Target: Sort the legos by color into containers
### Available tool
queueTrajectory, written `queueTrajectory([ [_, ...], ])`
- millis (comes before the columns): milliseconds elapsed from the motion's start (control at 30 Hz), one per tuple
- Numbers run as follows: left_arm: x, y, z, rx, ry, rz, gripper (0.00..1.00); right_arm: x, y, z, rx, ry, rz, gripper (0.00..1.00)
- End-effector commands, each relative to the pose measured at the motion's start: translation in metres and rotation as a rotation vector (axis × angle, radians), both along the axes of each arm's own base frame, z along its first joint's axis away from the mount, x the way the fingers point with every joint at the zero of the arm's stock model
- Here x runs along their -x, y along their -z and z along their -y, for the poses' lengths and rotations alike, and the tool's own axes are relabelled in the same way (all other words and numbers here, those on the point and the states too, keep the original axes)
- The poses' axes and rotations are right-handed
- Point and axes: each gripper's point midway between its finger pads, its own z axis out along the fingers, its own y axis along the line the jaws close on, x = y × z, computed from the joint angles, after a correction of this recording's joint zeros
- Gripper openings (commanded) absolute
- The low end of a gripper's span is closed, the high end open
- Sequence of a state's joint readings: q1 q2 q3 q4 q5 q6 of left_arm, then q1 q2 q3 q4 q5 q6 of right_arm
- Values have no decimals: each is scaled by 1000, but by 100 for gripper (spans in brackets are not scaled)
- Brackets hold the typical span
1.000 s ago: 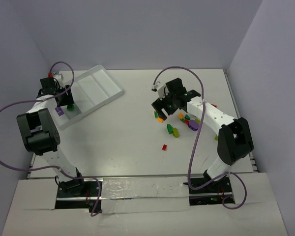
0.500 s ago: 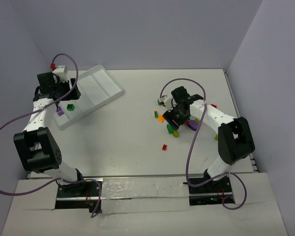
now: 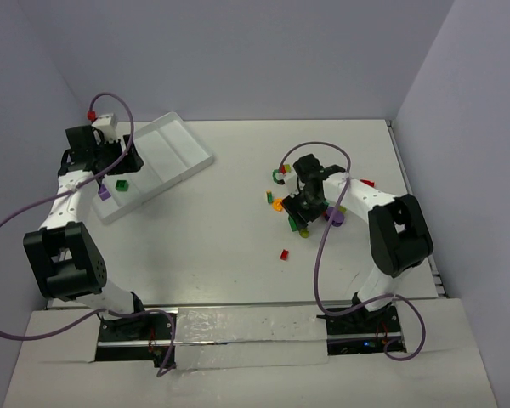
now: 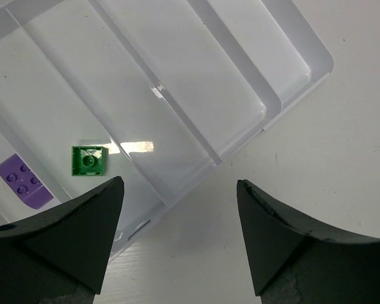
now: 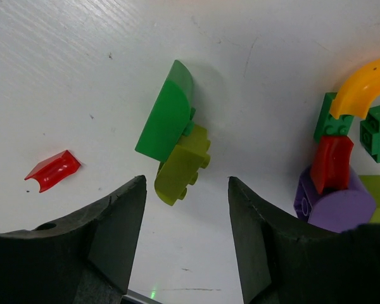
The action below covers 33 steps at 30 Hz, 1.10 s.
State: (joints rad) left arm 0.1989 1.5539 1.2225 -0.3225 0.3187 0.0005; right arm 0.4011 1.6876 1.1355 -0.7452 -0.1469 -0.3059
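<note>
Right jaws lowered, spread over green brick (image 5: 166,109), lime brick (image 5: 183,166); left jaws spread over tray (image 4: 196,82).

The left arm (image 3: 68,191) reaches forward along its own side, its wrist turned down and the left gripper (image 4: 178,185) held with jaws spread wide; the right arm (image 3: 361,195) bends inward toward the centre, the right gripper (image 5: 185,182) low, jaws also parted
</note>
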Motion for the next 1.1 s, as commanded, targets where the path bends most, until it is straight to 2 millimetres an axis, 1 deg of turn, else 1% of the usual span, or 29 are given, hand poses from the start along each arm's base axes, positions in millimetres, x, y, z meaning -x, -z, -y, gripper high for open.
queueTrajectory([
  [0, 2, -23, 11, 38, 5, 53, 82, 3, 9, 3, 12, 45, -27, 61],
  [100, 2, -25, 14, 44, 5, 58, 82, 1, 13, 3, 21, 57, -34, 59],
  [233, 2, -24, 15, 56, 0, 53, 82, 1, 21, 5, 38, 69, -42, 58],
  [400, 3, -21, 19, 89, -6, 42, 81, 0, 26, 6, 45, 77, -39, 53],
  [467, 5, -17, 22, 132, -27, 32, 80, -1, 28, 6, 44, 78, -39, 43],
  [500, 9, -13, 26, 160, -35, 23, 79, -2, 27, 5, 42, 77, -38, 40],
  [567, 13, -18, 35, 213, -27, 48, 79, -3, 26, 3, 30, 74, -36, 28],
  [633, 19, -21, 44, 265, -5, 58, 79, -6, 22, 0, 19, 71, -26, 20],
  [667, 26, -19, 53, 311, 7, 46, 79, -7, 18, -1, 10, 68, -14, 14],
  [700, 28, -26, 57, 328, 22, 65, 79, -10, 13, -3, -4, 65, -3, 11],
  [733, 32, -30, 63, 358, 34, 63, 79, -12, 7, -5, -14, 63, 12, 6],
  [800, 38, -37, 74, 420, 69, 55, 81, -21, -13, -13, -58, 53, 60, 0],
  [833, 38, -38, 75, 434, 63, 52, 81, -21, -18, -16, -75, 49, 69, 0],
  [900, 47, -51, 97, 523, 142, 38, 83, -36, -45, -31, -133, 38, 140, 0],
  [967, 54, -58, 115, 591, 193, 11, 85, -50, -68, -46, -177, 27, 210, 0],
  [1000, 58, -59, 125, 628, 211, -10, 89, -57, -82, -57, -198, 14, 250, 0],
  [1067, 61, -60, 138, 678, 230, -48, 93, -65, -106, -83, -234, -20, 312, 0],
])
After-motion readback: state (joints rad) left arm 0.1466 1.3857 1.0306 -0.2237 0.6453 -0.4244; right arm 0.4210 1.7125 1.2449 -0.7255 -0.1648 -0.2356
